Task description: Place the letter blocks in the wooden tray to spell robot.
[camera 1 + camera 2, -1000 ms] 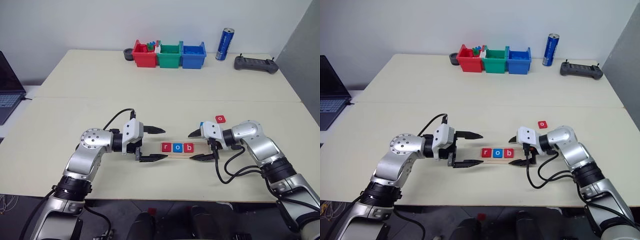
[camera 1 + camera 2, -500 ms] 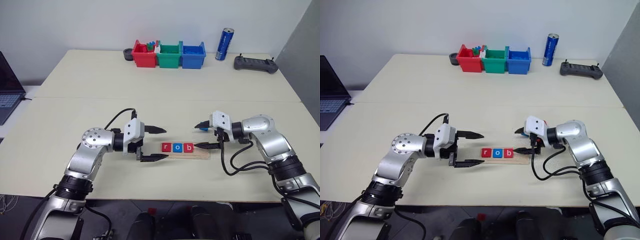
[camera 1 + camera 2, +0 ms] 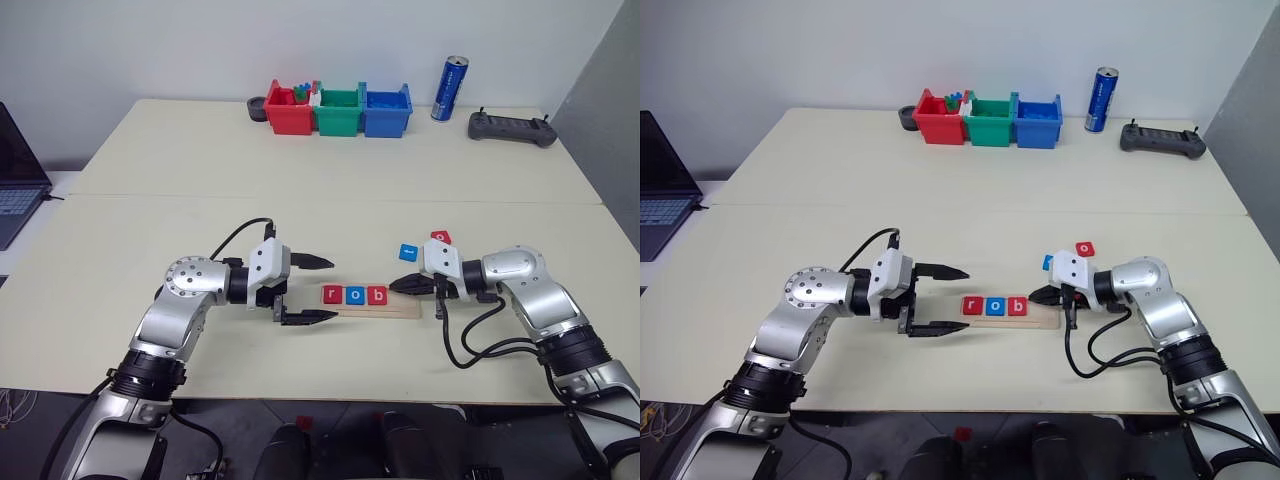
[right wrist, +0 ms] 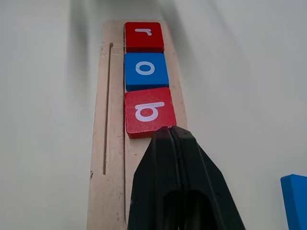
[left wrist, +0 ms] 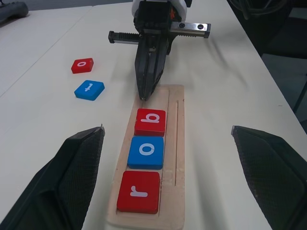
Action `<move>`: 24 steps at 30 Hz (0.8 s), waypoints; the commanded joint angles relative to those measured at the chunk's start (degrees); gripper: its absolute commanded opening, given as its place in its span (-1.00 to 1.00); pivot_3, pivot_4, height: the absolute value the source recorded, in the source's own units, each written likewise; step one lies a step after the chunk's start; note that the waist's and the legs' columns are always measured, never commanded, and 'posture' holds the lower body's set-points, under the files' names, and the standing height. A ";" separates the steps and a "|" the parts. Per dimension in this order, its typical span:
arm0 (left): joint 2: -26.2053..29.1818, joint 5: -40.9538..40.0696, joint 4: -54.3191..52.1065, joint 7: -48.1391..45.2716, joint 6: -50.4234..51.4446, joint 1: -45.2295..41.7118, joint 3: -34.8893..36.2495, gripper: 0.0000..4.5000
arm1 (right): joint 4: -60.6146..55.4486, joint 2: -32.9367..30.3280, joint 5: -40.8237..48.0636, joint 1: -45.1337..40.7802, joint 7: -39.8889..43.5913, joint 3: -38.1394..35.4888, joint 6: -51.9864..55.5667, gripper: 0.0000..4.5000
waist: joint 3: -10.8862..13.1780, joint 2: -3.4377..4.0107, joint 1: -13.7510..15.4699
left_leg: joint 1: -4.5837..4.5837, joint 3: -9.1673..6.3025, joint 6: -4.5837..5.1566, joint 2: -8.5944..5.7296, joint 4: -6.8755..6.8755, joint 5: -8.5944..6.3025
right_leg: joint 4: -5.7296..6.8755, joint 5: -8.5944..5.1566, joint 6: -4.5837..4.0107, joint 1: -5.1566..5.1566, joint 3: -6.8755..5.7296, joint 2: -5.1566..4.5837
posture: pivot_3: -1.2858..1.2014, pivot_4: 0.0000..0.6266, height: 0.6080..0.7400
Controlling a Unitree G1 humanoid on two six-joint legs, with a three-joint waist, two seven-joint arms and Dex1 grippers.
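right fingers (image 3: 402, 286) clenched empty at red b tile (image 3: 377, 295) in tray (image 3: 408, 304); left fingers (image 3: 312, 290) released. risk: clenched tips shove b crooked, blocking o (image 3: 441, 238), t (image 3: 408, 252).

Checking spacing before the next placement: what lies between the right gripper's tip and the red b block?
No bare stretch of the wooden tray shows between the shut right gripper's tip and the red b block in the right wrist view.
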 commanded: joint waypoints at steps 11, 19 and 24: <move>0.65 -0.80 -1.80 0.61 -0.23 -0.13 0.88 1.00 | 2.69 0.91 -3.59 -1.29 -0.33 2.16 -5.02 -0.99 | 0.00 0.00 -0.01 | 0.01 0.00 0.00 0.00 0.00 0.00 | 0.00 0.00 0.00 0.00 0.00 0.00 | 0.03 -0.52 1.00; 0.47 -0.65 -1.49 0.77 -0.17 -0.65 0.75 1.00 | 1.97 3.00 -2.75 -2.42 -0.81 1.43 -2.96 -0.99 | 0.00 0.00 0.00 | 0.00 0.00 0.00 0.00 0.00 0.00 | 0.00 0.00 0.00 0.00 0.00 0.00 | 0.03 -0.52 1.00; 0.42 -0.61 -1.46 0.75 -0.18 -0.63 0.64 1.00 | 1.27 1.82 -1.74 -2.57 0.04 0.53 -1.19 -0.99 | 0.00 0.00 0.02 | 0.00 -0.01 0.00 0.00 0.00 0.00 | 0.00 0.00 0.00 0.00 0.00 0.00 | 0.03 -0.52 1.00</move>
